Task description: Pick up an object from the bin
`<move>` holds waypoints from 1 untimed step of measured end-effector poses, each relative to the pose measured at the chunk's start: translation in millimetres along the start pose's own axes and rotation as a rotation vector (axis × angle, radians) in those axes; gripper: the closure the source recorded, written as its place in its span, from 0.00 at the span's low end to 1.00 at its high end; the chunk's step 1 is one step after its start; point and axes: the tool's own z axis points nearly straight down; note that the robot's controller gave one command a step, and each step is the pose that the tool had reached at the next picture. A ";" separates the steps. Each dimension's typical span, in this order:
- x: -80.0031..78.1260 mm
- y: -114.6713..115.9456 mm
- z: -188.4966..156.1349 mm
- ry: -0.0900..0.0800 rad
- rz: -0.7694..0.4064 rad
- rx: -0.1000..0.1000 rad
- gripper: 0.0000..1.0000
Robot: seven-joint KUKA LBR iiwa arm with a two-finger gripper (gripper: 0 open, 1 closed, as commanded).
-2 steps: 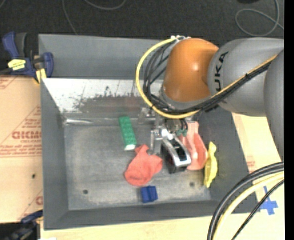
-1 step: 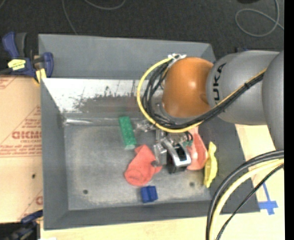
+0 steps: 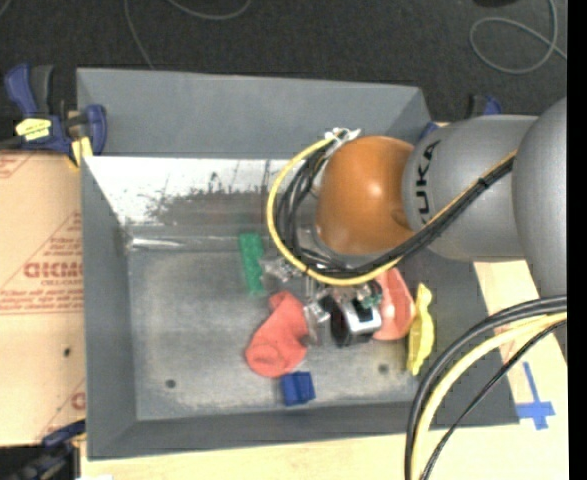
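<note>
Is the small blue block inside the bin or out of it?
Inside. The blue block lies on the bin floor by the front wall, next to the red soft thing.

There's not much in the grey metal bin (image 3: 108, 298), and what catches my eye is a soft salmon-red lump (image 3: 276, 340) lying crumpled on the floor. The gripper (image 3: 335, 318) is down in the bin just right of that lump, at its upper right edge; I can't tell whether it touches. The arm's orange cover (image 3: 361, 196) bulges up and right of the lump. A small blue block (image 3: 296, 388) sits just below the lump, and a green piece (image 3: 251, 263) lies above it, a little left. Farther right of the lump, a pink-red thing (image 3: 400, 303) and a yellow strip (image 3: 420, 330) lie close together.
</note>
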 end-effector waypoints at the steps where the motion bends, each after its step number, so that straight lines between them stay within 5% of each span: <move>1: 6.0 11.0 12.8 -0.006 -0.183 0.002 1.00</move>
